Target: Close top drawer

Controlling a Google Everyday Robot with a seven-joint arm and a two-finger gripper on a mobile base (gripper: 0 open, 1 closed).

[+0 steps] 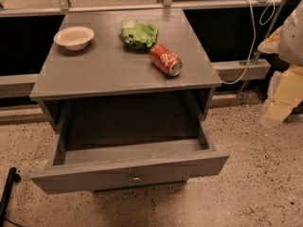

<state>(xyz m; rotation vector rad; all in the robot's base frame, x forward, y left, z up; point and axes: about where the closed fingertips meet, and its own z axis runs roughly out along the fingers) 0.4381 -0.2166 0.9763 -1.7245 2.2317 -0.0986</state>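
Grey top drawer (128, 171) is seen pulled far out under the surface (109, 65), so nothing is closed yet. The pincer (283, 96) is held far right, away from it; its jaws are wide open.

Warm, rather dim light falls from above. The cabinet top (118, 65) is evenly lit; the open top drawer (128, 171) is shadowed inside, darkest at the back. The can (165, 59) glints at its rim. At the right edge the gripper (284, 91) looks washed pale yellow.
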